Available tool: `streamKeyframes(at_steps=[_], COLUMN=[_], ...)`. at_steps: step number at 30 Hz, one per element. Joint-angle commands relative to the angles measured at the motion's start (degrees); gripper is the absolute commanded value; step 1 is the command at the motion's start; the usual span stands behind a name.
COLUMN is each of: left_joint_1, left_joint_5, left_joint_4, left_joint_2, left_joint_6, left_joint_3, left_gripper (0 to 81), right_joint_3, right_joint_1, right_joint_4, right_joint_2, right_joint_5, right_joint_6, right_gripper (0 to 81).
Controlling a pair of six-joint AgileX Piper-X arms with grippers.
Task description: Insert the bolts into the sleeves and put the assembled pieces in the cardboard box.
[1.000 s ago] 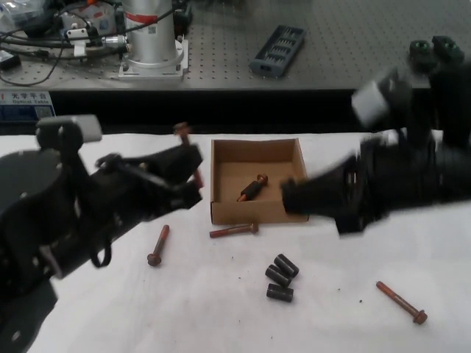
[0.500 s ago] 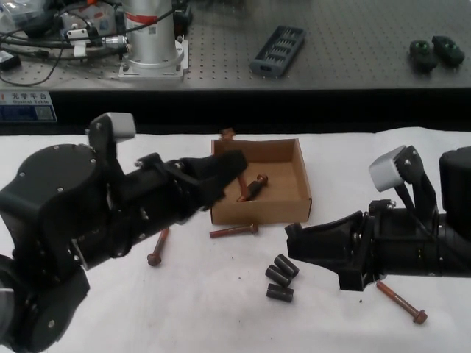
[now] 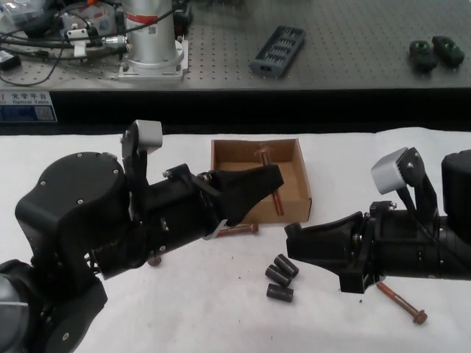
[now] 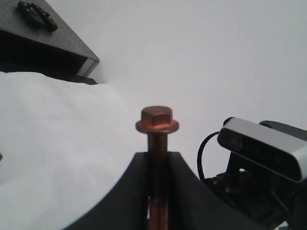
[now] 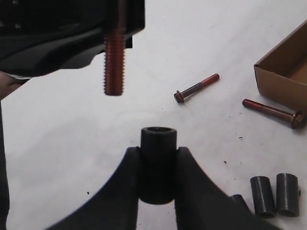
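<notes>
Nearest, on the white cloth, a loose copper-coloured hex-head bolt (image 3: 401,301) lies at the right, with three spare black cylindrical sleeves (image 3: 280,278) to its left. Just beyond, the right gripper (image 5: 157,151) is clenched on an upright black sleeve (image 5: 157,136), bore up. The left gripper (image 4: 157,160) grasps a copper-coloured flanged bolt (image 5: 114,62), its threaded tip above the bore and off to one side. Pushed down from there, the tip would likely catch the rim and tilt the sleeve. Farther off stands the open brown cardboard box (image 3: 298,209). The far-left label (image 3: 26,105) reads "Optical Table".

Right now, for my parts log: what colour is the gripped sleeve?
The sleeve is black; right wrist view shows it best.
</notes>
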State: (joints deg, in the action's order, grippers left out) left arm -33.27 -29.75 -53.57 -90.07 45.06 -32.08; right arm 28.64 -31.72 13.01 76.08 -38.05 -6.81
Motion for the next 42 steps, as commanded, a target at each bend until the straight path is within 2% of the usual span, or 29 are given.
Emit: streamKeyframes(at_steps=[1,10,29,42], left_joint_1=[-0.23,-0.23,-0.41,-1.0], left_joint_5=[-0.52,-2.02,-5.59,-5.69], left_joint_4=[0.47,0.67,1.22,1.22], left_joint_2=[0.09,0.09,-1.84,-1.83], left_joint_6=[0.93,1.33,1.78,1.67], left_joint_3=[-0.55,-0.56,-0.52,-0.52], left_gripper=[0.6,0.6,0.6,0.6], right_joint_3=[0.08,0.08,0.08,0.08], right_joint_1=[0.21,0.21,0.21,0.37], right_joint_4=[1.06,1.06,2.91,5.1], right_joint_2=[0.15,0.15,0.15,0.15], right_joint_5=[-2.82,-6.4,-9.12,-8.79], right_joint_6=[-0.74,-1.33,-1.33,-1.33], right_gripper=[2.9,2.9,2.9,2.9])
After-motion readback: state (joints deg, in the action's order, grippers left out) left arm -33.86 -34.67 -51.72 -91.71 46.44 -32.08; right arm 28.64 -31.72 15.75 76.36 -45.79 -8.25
